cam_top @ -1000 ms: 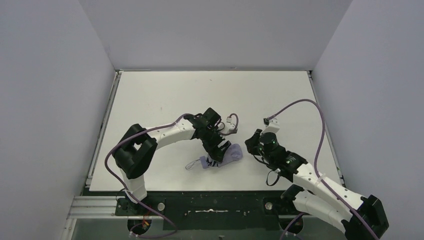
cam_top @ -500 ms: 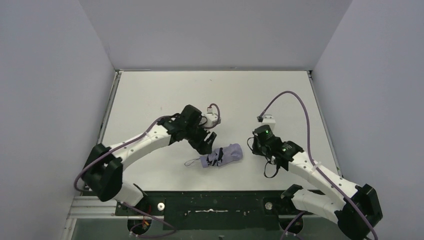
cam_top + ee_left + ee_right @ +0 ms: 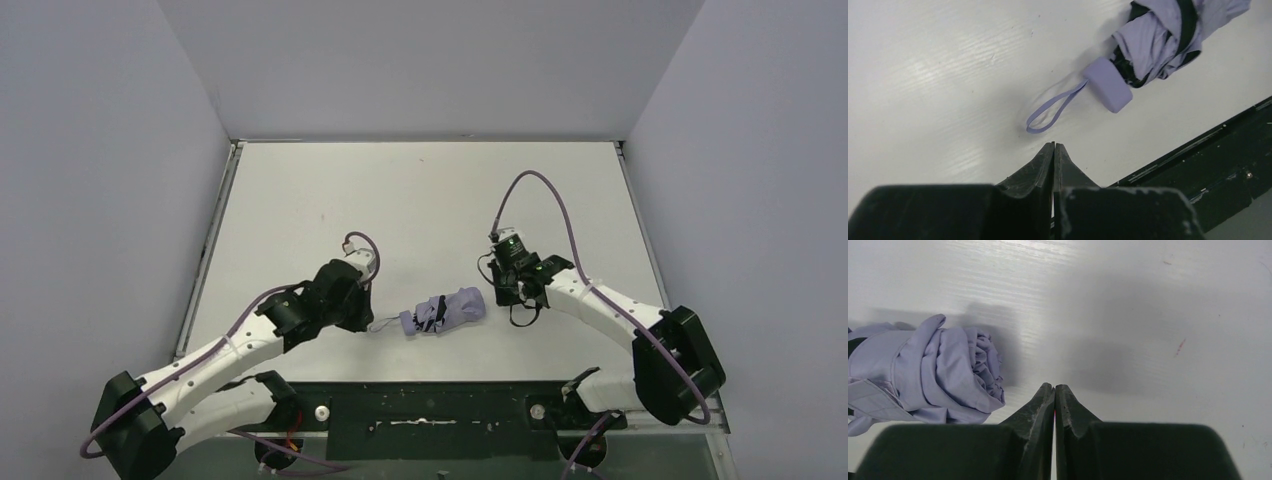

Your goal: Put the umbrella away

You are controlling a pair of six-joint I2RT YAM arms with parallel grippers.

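From above, the folded pale lavender fabric umbrella (image 3: 445, 312) with black ribs lies on the white table (image 3: 400, 190) near its front edge. It sits between the left gripper (image 3: 362, 312) and the right gripper (image 3: 497, 292).

In the left wrist view, the jaws are pressed together on nothing. The thin lavender wrist loop (image 3: 1053, 107) and blocky handle (image 3: 1108, 91) lie just ahead.

In the right wrist view, the fingers meet, empty, and the umbrella's bunched fabric end lies apart to one side.

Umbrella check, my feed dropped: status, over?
Left pincer shut, empty. Right pincer shut, empty. Umbrella folded, lying between them, untouched. Nothing in the way.
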